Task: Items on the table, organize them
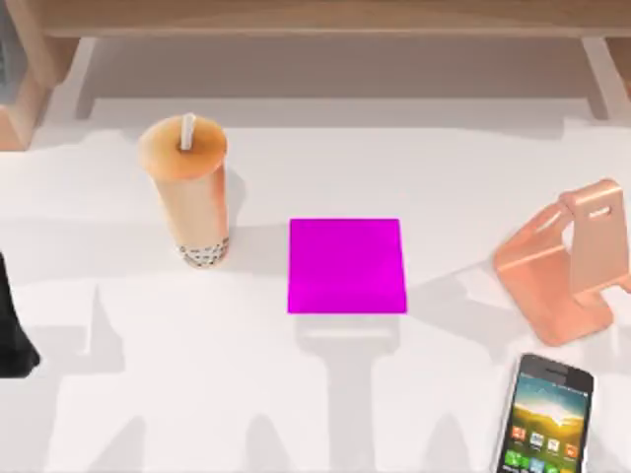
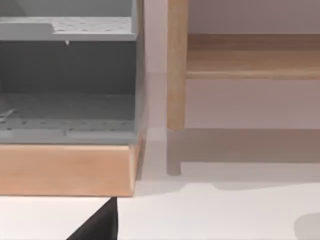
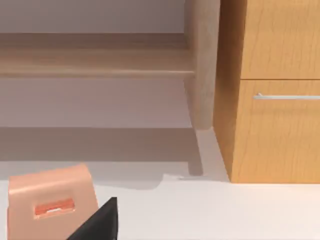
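While neither gripper's opening can be told, the cup (image 1: 190,192) stands upright on the counter (image 1: 148,394), top-heavy, likely slippery; grasp mid-body. Phone (image 1: 545,419) lies flat, thin; grasp its edges.

Light is bright and even across the white table (image 1: 444,177), with no glare. Soft grey shadows spread over it: a wide band under the wooden shelf (image 1: 325,20) at the far edge, a faint one beside the cup (image 1: 192,192), and blurry arm-shaped patches near the front. Edges look slightly soft in every view.
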`<control>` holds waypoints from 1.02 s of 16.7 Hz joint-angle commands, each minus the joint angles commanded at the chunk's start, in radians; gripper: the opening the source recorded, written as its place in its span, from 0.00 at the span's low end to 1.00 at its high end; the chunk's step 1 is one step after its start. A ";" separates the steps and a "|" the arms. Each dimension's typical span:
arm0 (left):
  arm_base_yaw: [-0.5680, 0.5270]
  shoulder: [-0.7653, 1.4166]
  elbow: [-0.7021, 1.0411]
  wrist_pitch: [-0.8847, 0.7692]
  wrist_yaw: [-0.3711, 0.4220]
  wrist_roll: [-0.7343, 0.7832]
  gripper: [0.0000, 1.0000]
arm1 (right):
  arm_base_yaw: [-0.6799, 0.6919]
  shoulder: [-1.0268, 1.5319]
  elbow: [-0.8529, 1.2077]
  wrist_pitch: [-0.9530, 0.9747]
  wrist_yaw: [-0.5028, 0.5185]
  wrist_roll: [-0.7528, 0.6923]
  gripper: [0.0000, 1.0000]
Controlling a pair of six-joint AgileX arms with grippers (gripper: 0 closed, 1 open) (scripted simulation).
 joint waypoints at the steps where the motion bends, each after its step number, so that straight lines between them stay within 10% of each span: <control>1: 0.000 0.000 0.000 0.000 0.000 0.000 1.00 | 0.000 0.000 0.000 0.000 0.000 0.000 1.00; 8: 0.000 0.000 0.000 0.000 0.000 0.000 1.00 | -0.051 0.218 0.181 -0.150 0.000 -0.215 1.00; 17: 0.000 0.000 0.000 0.000 0.000 0.000 1.00 | -0.211 1.047 0.755 -0.619 0.000 -1.016 1.00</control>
